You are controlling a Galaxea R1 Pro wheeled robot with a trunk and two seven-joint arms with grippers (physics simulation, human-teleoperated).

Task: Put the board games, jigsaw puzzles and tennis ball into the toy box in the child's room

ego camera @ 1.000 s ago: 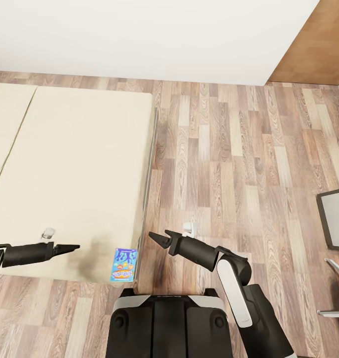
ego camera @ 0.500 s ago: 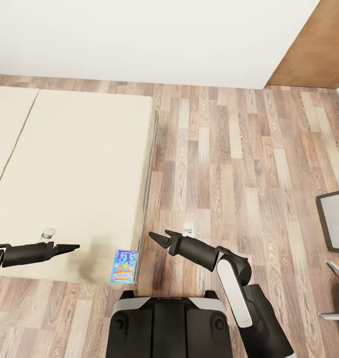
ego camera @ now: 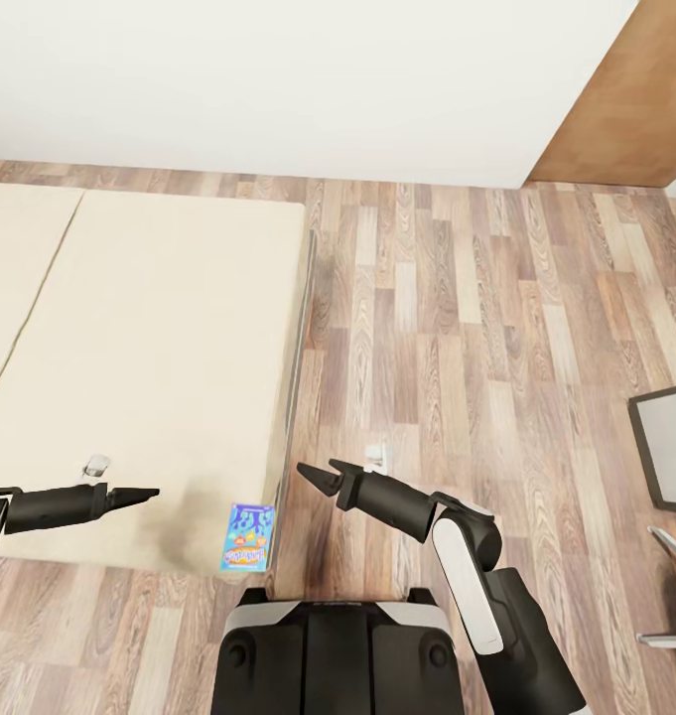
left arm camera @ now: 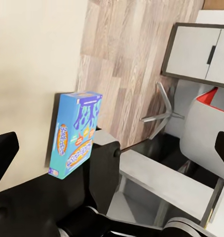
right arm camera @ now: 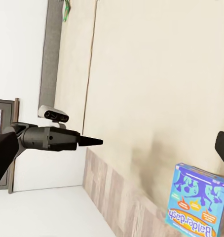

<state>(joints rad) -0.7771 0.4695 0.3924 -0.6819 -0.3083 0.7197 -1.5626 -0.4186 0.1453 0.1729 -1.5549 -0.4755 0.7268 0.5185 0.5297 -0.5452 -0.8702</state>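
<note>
Seen from the robot's head: a white wall behind a wood-plank floor (ego camera: 457, 328), with the bed (ego camera: 149, 348) as the landmark, its beige mattress cover plain apart from one seam toward its far side. Lying flat at the bed's near corner, close to the edge facing the floor: a blue board game (ego camera: 249, 536) with colourful print, lettering readable as "Balderdash" in the right wrist view (right arm camera: 198, 207), its side face also showing in the left wrist view (left arm camera: 75, 133). Beyond the bed, across the open floor: a dark-framed grey panel (ego camera: 670, 447) and thin grey metal legs. Hovering over the bed's near edge, short of the game and not touching it: the left hand (ego camera: 139, 494), fingers spread wide but seen edge-on as a single dark point, the same open hand showing side-on above the mattress in the right wrist view (right arm camera: 90, 141). Off the bed, above the floor just past the game's corner: the right hand (ego camera: 314, 478), fingers spread in a narrow fork, holding nothing.
</note>
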